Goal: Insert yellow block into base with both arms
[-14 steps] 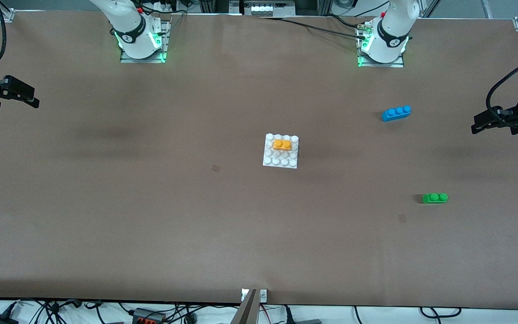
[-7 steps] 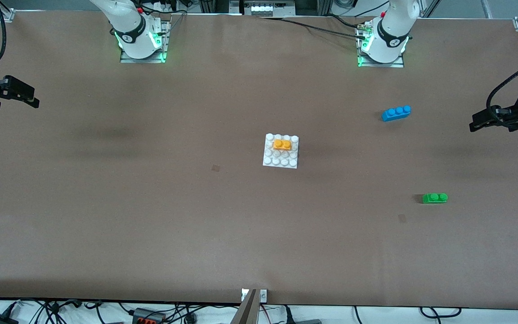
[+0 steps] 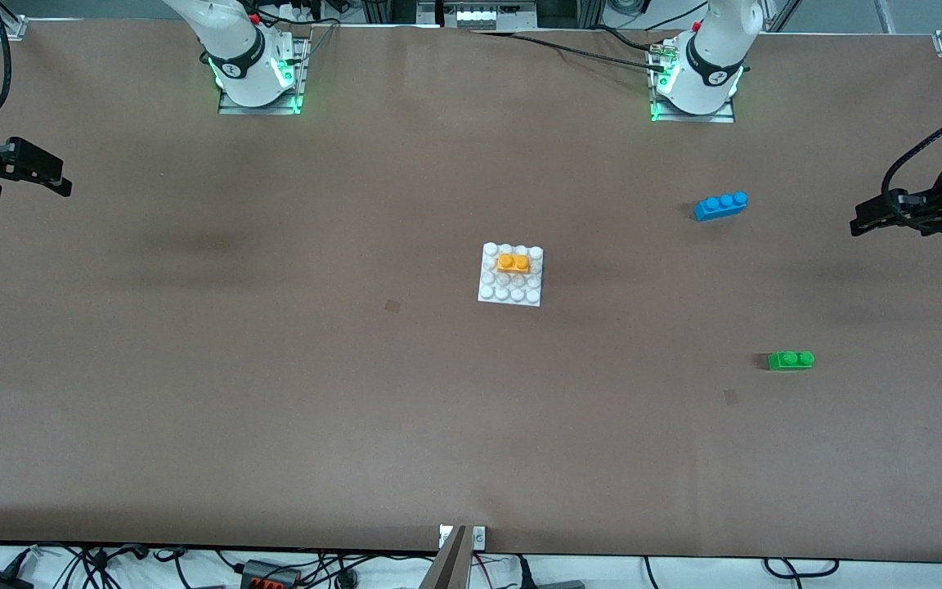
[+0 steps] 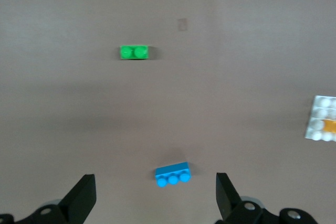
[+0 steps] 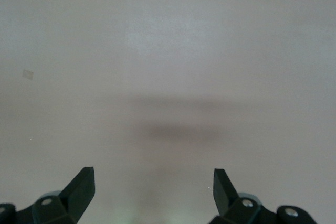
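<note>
Near the base, blue brick and green brick lie; both grippers gape.

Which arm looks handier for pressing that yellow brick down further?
Left, probably: the left gripper hangs open nearer the yellow block on the base; the right gripper waits farther off.

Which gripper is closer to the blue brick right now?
Left. The left gripper hangs open at the left arm's end of the table, with the blue brick close by. The right gripper waits open at the right arm's end, much farther off.
</note>
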You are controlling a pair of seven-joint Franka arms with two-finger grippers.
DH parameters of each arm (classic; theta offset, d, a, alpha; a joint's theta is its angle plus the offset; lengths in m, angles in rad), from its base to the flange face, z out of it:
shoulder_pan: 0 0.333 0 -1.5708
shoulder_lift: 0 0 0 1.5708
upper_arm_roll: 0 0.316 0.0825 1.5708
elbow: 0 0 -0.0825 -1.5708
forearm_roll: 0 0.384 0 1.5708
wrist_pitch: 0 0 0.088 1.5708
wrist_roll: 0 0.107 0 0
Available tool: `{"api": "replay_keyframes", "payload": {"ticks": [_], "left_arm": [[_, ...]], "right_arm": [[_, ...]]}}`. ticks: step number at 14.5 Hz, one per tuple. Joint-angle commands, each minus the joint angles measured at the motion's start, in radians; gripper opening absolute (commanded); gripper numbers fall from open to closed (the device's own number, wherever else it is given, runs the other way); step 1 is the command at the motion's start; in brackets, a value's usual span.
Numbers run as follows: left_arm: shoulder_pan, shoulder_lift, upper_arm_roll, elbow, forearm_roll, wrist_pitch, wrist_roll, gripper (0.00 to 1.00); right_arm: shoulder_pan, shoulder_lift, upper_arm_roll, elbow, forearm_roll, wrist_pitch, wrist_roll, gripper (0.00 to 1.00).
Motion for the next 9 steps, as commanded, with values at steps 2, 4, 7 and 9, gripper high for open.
{"api": "replay_keyframes", "payload": {"ticks": [2, 4, 7, 9], "left_arm": [[-0.002, 0.020, -0.009, 0.038, -0.034, -0.032, 0.025, 1.00], [0.003, 0.020, -0.009, 0.039, -0.036, -0.031, 0.056, 1.00], [0.004, 0.020, -0.008, 0.041, -0.033, -0.032, 0.043, 1.00], [0.007, 0.020, -0.008, 0.041, -0.033, -0.031, 0.044, 1.00]], "right_arm": [[0.006, 0.008, -0.005, 0.017, 0.017, -0.004, 0.005, 1.00], [0.004, 0.008, -0.005, 0.017, 0.017, -0.004, 0.005, 1.00], [0.004, 0.008, -0.005, 0.017, 0.014, -0.002, 0.005, 1.00], [0.003, 0.015, -0.005, 0.019, 0.017, -0.004, 0.005, 1.00]]}}
